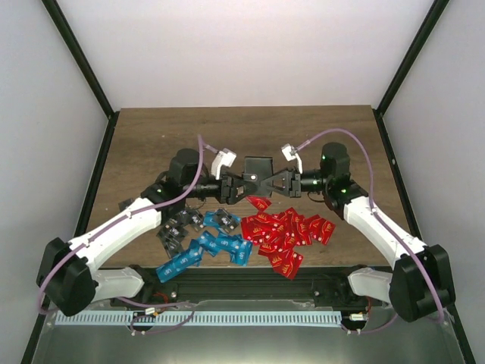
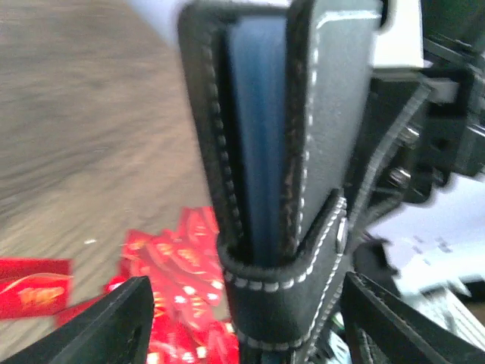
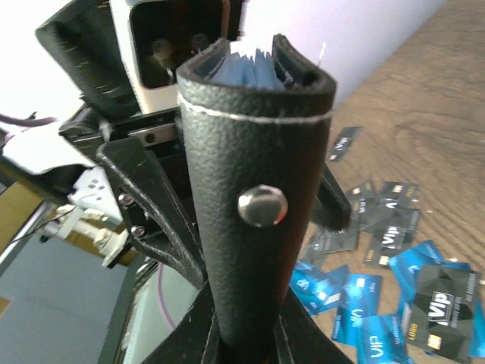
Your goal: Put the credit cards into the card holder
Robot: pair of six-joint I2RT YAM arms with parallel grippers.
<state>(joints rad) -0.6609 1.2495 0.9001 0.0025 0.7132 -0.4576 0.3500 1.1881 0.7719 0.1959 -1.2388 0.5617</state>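
The black card holder (image 1: 258, 168) is held upright above the table between the two grippers. My right gripper (image 1: 267, 184) is shut on its lower end; in the right wrist view (image 3: 246, 345) the jaws pinch the holder (image 3: 254, 152) below its metal snap. My left gripper (image 1: 241, 185) is open, and in the left wrist view (image 2: 254, 330) its fingers stand wide apart on either side of the holder (image 2: 303, 152) without touching it. The holder's light blue inside shows at the gap. Red cards (image 1: 286, 231), blue cards (image 1: 212, 246) and dark grey cards (image 1: 176, 227) lie in piles on the table below.
One red card (image 1: 259, 203) lies apart from its pile, just under the grippers. Red cards (image 2: 178, 265) show in the left wrist view, and blue cards (image 3: 356, 303) and dark cards (image 3: 390, 220) in the right wrist view. Black frame posts flank the wooden table (image 1: 151, 136).
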